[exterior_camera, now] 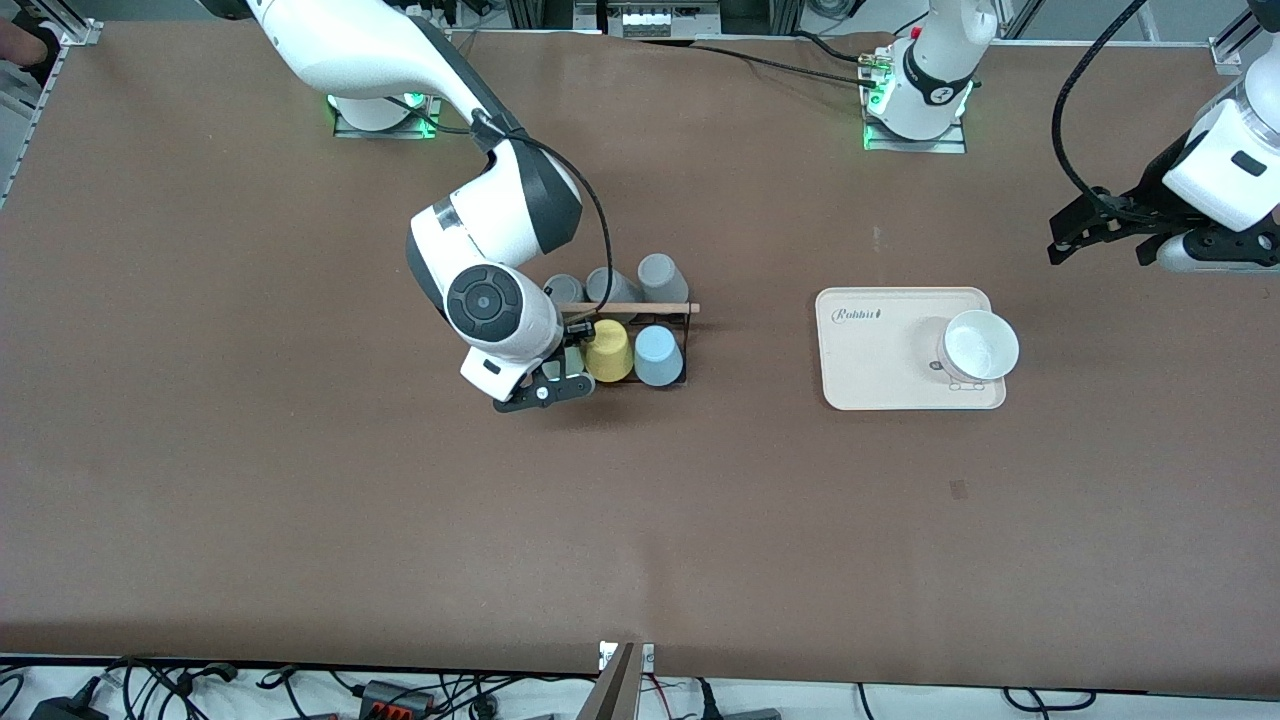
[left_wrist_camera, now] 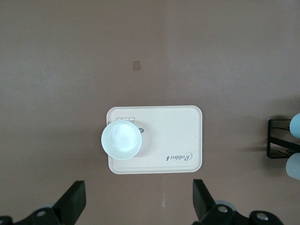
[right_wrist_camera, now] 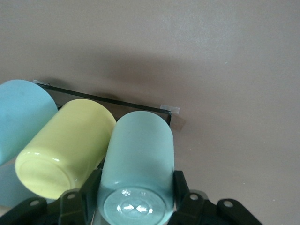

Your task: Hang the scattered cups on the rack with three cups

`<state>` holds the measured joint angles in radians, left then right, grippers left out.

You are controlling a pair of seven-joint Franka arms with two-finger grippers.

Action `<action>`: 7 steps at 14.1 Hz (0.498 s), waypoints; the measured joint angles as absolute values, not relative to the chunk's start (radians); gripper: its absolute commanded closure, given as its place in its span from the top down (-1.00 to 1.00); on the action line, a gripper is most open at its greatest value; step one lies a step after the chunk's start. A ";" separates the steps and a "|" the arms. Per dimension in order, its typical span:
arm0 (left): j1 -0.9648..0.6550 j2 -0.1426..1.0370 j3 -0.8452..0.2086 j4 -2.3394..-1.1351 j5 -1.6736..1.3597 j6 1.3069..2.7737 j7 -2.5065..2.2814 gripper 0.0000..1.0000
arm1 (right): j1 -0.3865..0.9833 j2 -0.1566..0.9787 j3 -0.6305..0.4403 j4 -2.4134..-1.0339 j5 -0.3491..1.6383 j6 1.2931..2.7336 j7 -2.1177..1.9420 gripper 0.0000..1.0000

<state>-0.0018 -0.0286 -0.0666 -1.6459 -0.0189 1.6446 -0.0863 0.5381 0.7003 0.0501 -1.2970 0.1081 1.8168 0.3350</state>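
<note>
Mint-green cup (right_wrist_camera: 138,159) gripped by right pincer (right_wrist_camera: 136,197) at rack (exterior_camera: 672,345); light blue cup (exterior_camera: 657,355) hung beside yellow cup (exterior_camera: 608,351).

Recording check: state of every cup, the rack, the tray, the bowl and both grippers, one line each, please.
mint-green cup: gripped at the rack, beside the yellow cup.
light blue cup: hung on the rack.
yellow cup: hung on the rack.
grey cups: three, on the rack.
rack: standing on the table.
white bowl: upright on the tray.
tray: flat on the table.
right gripper: shut on the mint-green cup.
left gripper: open, waiting above the tray.
</note>
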 measured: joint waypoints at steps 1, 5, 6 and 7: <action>-0.002 -0.029 -0.067 -1.646 -0.019 1.645 -0.086 1.00 | 0.538 0.704 0.050 -1.297 0.108 1.818 0.335 0.31; -0.001 -0.029 -0.065 -1.645 -0.019 1.645 -0.086 1.00 | 0.538 0.708 0.047 -1.290 0.108 1.824 0.337 1.00; -0.001 -0.029 -0.065 -1.645 -0.019 1.645 -0.086 1.00 | 0.538 0.707 0.042 -1.281 0.108 1.824 0.342 1.00; -0.001 -0.028 -0.065 -1.645 -0.019 1.645 -0.086 1.00 | 0.537 0.704 0.036 -1.272 0.108 1.823 0.346 1.00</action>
<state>-0.0012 -0.0281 -0.0647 -1.6451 -0.0189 1.6446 -0.0863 0.5373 0.7038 0.0361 -1.2718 0.1079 1.8235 0.3462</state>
